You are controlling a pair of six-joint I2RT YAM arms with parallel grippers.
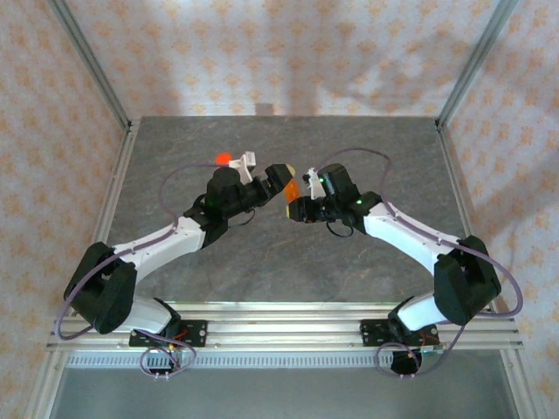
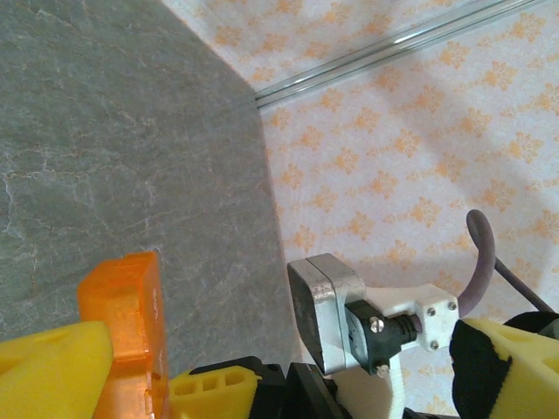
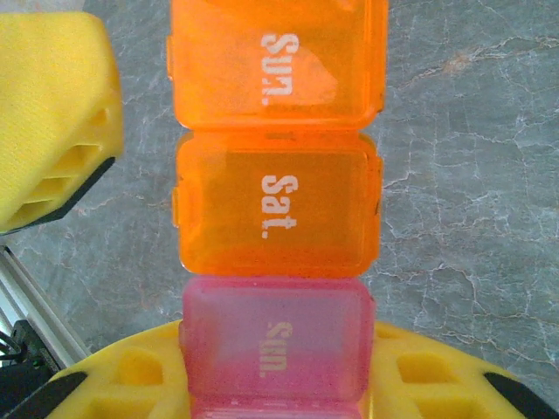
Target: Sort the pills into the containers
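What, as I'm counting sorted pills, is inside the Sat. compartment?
The Sat. compartment is shut; no pill shape shows through its orange plastic, but tint may hide contents.

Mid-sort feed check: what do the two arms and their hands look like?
The left arm and right arm share white link shells and bulky black joint housings, with a purple-grey cable looping along each. The left hand and right hand are black with slotted yellow fingers. A small green light glows by the right wrist.
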